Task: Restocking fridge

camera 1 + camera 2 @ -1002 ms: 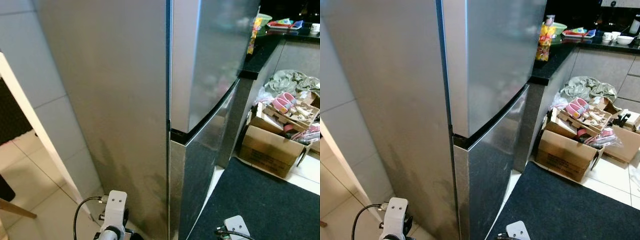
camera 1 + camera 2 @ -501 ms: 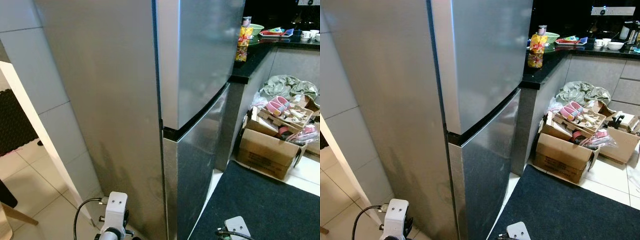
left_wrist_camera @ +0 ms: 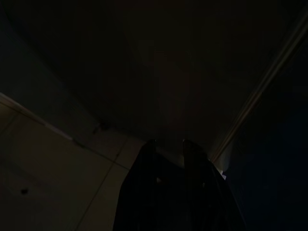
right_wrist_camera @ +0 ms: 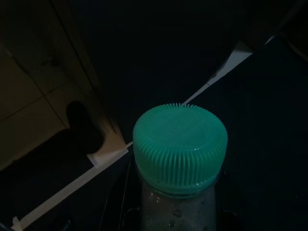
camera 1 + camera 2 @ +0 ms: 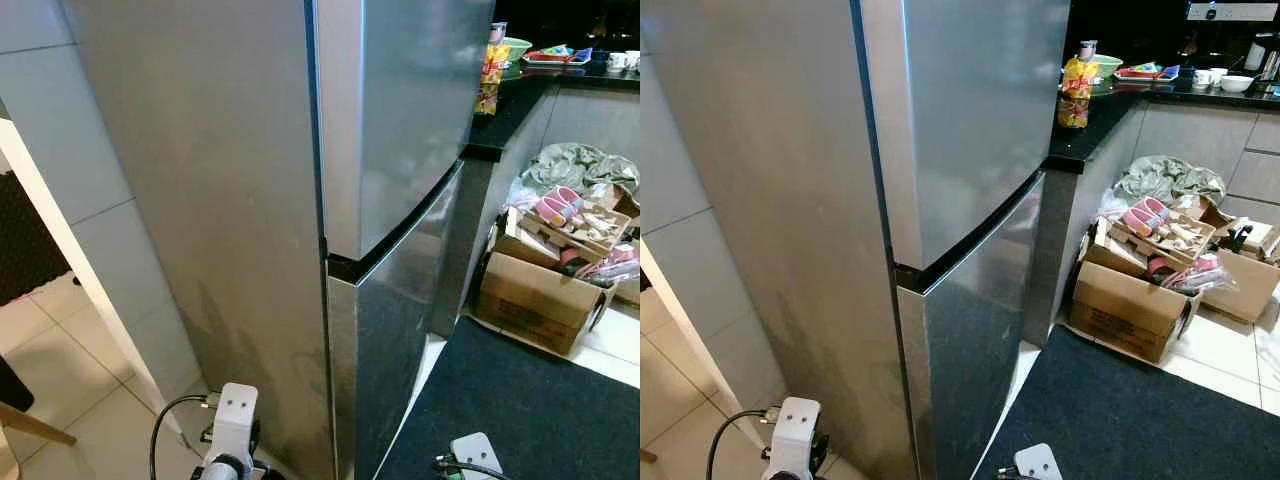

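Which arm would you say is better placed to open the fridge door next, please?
Probably the left. The right gripper is holding a bottle with a green cap, while the left gripper holds nothing. Both fridge doors are closed.

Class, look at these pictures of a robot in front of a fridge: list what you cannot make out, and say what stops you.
1. Inside of the fridge: both doors are shut.
2. Bottle body and label, right wrist view: cut off by the bottom edge; green cap and neck show.
3. Left tool fingers, left wrist view: too dark to judge the gap.
4. Items on the counter, right eye view: too small.
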Controlling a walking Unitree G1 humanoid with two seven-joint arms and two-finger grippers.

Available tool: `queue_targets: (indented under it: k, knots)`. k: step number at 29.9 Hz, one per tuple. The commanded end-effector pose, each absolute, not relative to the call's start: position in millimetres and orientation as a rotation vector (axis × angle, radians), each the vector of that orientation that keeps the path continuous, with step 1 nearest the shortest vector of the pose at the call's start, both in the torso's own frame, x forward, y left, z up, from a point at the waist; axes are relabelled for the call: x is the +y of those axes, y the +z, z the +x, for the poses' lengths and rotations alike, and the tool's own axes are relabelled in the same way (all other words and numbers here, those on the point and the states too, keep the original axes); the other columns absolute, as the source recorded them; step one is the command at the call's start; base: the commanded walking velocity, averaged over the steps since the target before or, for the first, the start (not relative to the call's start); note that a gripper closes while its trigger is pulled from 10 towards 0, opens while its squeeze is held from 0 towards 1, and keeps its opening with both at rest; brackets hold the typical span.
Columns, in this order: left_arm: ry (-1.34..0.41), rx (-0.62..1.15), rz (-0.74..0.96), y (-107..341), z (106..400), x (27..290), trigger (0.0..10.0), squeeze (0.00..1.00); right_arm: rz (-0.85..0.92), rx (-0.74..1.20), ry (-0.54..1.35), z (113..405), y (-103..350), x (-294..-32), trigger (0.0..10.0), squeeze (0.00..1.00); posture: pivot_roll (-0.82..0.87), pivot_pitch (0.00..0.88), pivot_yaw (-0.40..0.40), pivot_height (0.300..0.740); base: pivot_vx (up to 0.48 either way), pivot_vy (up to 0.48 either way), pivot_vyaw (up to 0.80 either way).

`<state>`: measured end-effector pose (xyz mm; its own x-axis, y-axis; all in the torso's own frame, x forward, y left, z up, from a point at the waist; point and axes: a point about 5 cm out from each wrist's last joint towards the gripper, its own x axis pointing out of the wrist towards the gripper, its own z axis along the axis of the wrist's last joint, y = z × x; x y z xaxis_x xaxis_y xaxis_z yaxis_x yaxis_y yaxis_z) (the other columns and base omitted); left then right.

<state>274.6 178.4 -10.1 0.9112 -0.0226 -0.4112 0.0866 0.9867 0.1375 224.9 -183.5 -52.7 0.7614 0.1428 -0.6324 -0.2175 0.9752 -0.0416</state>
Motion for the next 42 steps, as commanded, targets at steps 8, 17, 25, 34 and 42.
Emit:
queue_targets:
  k: [8, 17, 25, 34, 42]
  knots:
    - [-0.027, 0.442, 0.104, -15.3, 269.8, 176.5, 10.0, 0.0, -0.116, 0.685, 0.19, 223.0, -53.6, -186.5, 10.0, 0.0, -0.06, 0.096, 0.019, 0.74, 0.0, -0.24, 0.0]
    - [-0.026, 0.443, 0.107, -14.6, 271.0, 177.1, 10.0, 0.0, -0.117, 0.685, 0.193, 222.8, -53.6, -186.5, 10.0, 0.0, -0.06, 0.096, 0.02, 0.74, 0.0, 0.0, 0.0]
    - [-0.023, 0.455, 0.146, -14.6, 271.5, 181.1, 10.0, 0.0, -0.12, 0.681, 0.197, 224.3, -52.7, -186.1, 10.0, 0.0, -0.06, 0.096, 0.019, 0.74, 0.0, -0.18, 0.0]
    - [0.001, 0.449, 0.098, -13.9, 271.9, 182.4, 10.0, 0.0, -0.12, 0.68, 0.199, 224.9, -52.4, -185.6, 10.0, 0.0, -0.06, 0.095, 0.02, 0.74, 0.0, -0.107, 0.0]
    - [-0.004, 0.452, 0.098, -14.1, 272.1, 181.5, 10.0, 0.0, -0.121, 0.68, 0.198, 224.2, -52.7, -185.7, 10.0, 0.0, -0.06, 0.094, 0.023, 0.74, 0.0, 0.0, 0.0]
